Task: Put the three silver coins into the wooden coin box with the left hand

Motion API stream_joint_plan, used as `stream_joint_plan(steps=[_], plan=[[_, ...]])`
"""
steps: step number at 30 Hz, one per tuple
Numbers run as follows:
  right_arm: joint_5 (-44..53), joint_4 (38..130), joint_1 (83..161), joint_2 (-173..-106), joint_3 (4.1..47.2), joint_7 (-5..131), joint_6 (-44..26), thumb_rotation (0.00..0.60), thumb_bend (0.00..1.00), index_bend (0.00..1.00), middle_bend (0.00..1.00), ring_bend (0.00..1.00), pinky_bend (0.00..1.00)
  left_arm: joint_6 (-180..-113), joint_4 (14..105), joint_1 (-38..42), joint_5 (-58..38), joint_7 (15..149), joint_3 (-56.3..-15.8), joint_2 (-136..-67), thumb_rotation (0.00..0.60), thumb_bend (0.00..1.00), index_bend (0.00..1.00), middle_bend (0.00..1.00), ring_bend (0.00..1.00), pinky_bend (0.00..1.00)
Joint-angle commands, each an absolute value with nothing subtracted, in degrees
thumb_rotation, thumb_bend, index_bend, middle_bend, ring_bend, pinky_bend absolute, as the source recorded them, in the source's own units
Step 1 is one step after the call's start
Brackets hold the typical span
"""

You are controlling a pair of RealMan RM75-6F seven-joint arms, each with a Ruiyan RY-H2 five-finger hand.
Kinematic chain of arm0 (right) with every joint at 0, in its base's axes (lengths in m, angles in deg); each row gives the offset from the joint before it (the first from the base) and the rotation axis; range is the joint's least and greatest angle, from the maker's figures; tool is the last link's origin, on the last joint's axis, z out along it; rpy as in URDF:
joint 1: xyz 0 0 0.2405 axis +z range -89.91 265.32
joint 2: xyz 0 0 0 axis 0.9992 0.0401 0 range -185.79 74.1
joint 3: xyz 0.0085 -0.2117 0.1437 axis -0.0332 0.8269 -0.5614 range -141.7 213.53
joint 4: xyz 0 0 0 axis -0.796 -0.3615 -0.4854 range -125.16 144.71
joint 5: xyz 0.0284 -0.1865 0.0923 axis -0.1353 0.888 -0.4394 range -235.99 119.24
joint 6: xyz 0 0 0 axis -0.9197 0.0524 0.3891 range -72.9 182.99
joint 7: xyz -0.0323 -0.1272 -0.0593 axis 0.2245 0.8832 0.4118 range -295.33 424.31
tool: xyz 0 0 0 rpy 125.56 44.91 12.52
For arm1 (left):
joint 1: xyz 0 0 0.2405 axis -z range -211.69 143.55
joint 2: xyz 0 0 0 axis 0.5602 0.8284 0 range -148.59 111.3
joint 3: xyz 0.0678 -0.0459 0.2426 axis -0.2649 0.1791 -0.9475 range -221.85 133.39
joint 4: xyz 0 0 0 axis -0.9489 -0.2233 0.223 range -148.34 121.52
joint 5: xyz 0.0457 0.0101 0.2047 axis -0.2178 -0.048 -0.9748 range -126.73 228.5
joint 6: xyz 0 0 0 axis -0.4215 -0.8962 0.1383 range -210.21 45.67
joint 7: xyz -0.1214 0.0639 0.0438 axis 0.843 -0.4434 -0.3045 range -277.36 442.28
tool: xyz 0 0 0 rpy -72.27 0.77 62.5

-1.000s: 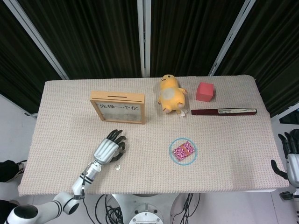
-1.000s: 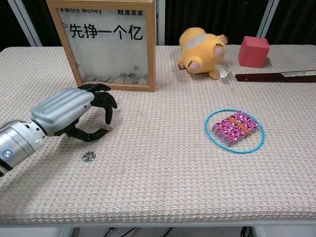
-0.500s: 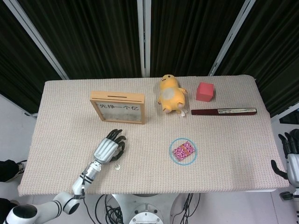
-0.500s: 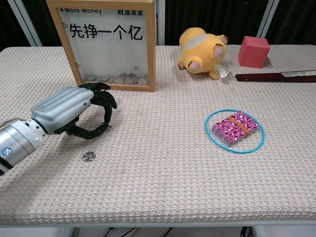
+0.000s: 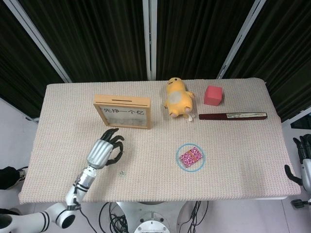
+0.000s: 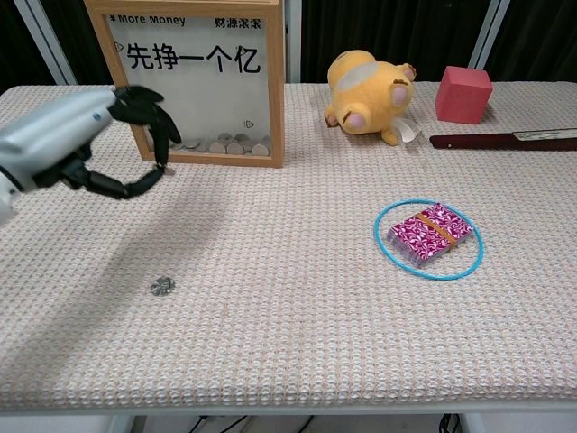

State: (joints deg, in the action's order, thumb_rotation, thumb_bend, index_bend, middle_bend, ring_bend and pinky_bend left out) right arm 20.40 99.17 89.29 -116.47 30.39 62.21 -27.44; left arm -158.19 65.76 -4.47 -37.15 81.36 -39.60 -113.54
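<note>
1. Near the front-left part of the table (image 6: 297,361), raised clear of the cloth, the fingertips (image 6: 159,168) of the left hand (image 5: 103,150) are seen curled toward the thumb in a pinch; whether a coin is held between them cannot be told, the gap being too small to read.
2. One silver coin (image 6: 163,286) is left lying flat near the front edge, apart from the hand; it is judged not yet collected.
3. The wooden coin box (image 5: 122,111) is stood upright toward the back-left of the table, slot in its top edge, so coins must be carried above it; other coins are seen piled inside behind the pane.
4. The right hand (image 5: 304,160) is held off the right edge, fingers loosely apart, unused.
</note>
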Motion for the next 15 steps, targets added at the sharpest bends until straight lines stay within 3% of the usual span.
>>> stream_joint_plan(steps=[1,7,15], plan=[[20.75,99.29,89.3,-116.37,30.31,62.08,-27.79,0.6,0.31,0.0,0.0,0.0,0.0,-162.33,84.0,-7.38,-33.65,73.24,-34.5,-99.53,0.6,0.46,0.65,0.32,0.09,0.14],[21.81,100.42,89.26,-116.02,30.27,62.67,-28.89,0.6,0.31,0.0,0.0,0.0,0.0,-161.37,92.89,-4.85,-29.88,68.47,-27.02,-92.18,0.6,0.46,0.65,0.33,0.09,0.15],[21.74,101.38,89.1,-115.87,30.21,63.3,-29.38,0.6,0.31,0.0,0.0,0.0,0.0,-147.81,90.06,6.79,-11.13,64.65,-16.12,-90.61,0.6,0.46,0.65,0.33,0.09,0.15]])
